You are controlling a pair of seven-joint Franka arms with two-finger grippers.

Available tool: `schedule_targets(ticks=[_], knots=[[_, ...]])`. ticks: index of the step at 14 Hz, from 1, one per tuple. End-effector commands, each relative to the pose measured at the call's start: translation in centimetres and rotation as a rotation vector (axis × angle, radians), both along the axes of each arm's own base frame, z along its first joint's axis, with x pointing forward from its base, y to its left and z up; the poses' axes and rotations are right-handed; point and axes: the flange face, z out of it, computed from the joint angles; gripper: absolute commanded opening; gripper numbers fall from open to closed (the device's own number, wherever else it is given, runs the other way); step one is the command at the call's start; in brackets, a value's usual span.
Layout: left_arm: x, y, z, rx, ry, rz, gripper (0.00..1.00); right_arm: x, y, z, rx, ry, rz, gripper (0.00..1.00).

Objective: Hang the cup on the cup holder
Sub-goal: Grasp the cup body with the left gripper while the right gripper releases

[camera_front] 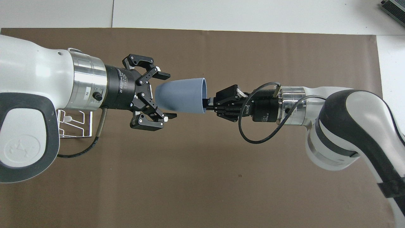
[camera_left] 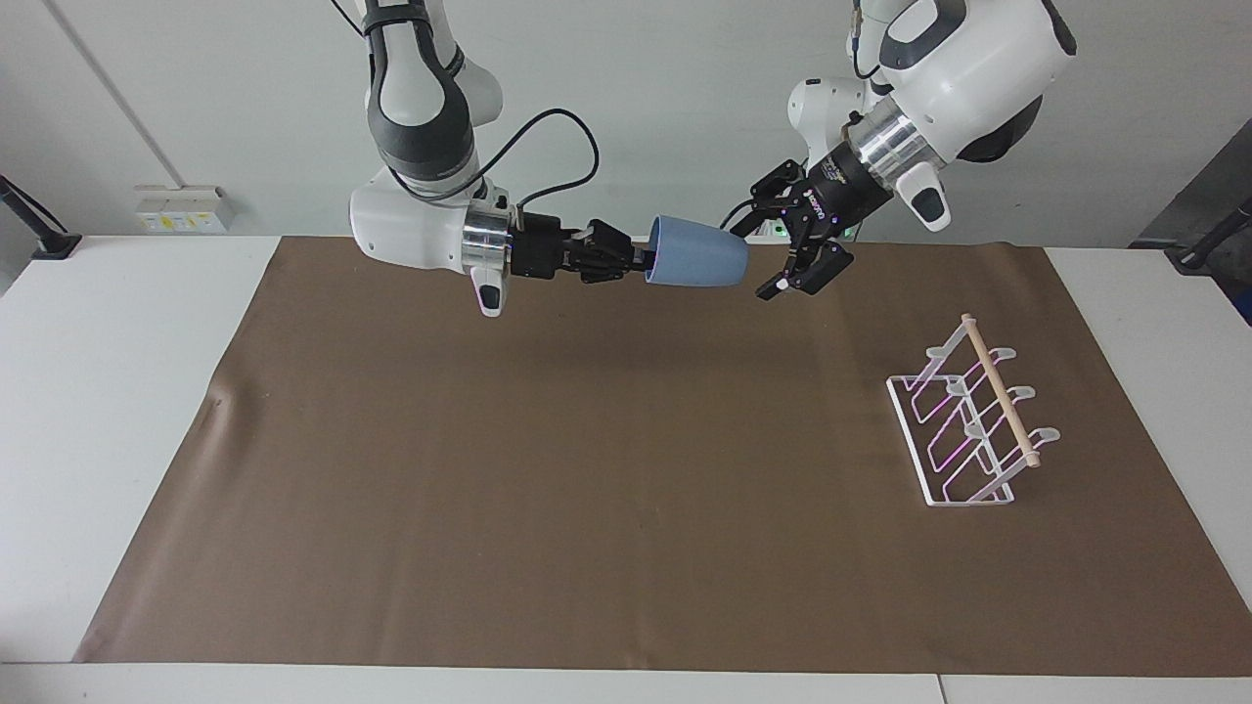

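Mid-air handover, hanging not yet done. Right gripper (camera_left: 641,262) pinches the rim of the cup (camera_left: 696,264), held sideways above the brown mat (camera_left: 587,469). Left gripper (camera_left: 773,262), fingers spread, brackets the cup's rounded base without visibly clamping it. The cup holder (camera_left: 973,425) stands bare, well apart from the cup, toward the left arm's end.

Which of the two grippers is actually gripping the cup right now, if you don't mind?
The right gripper, shut on the cup's rim; the left gripper is open around its base.
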Motion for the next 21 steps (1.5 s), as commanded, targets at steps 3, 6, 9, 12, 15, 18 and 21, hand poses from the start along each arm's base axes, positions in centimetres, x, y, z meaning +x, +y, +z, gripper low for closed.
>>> schedule_targets(ticks=[3, 6, 9, 12, 15, 18, 21], knots=[[-0.4, -0.54, -0.54, -0.005, 0.024, 0.025, 1.0, -0.47, -0.42, 0.39, 0.026, 0.019, -0.009, 0.0], [-0.52, -0.44, -0.97, 0.004, 0.027, 0.027, 1.0, -0.49, -0.39, 0.4, 0.027, 0.019, -0.007, 0.0], [-0.48, -0.41, -0.96, 0.007, 0.027, 0.033, 0.74, -0.49, -0.4, 0.38, 0.025, 0.018, -0.007, 0.0], [-0.37, -0.43, -0.76, 0.008, 0.016, 0.027, 0.0, -0.46, -0.47, 0.39, 0.026, 0.018, -0.007, 0.0], [-0.02, 0.01, -0.83, 0.082, 0.006, 0.071, 0.0, -0.49, -0.41, 0.37, 0.024, 0.018, -0.007, 0.0], [-0.02, 0.11, -0.7, 0.096, -0.009, 0.067, 0.0, -0.5, -0.41, 0.34, 0.02, 0.017, -0.005, 0.0], [-0.04, 0.22, -0.69, 0.113, -0.023, 0.058, 0.0, -0.5, -0.42, 0.32, 0.017, 0.018, -0.005, 0.0]])
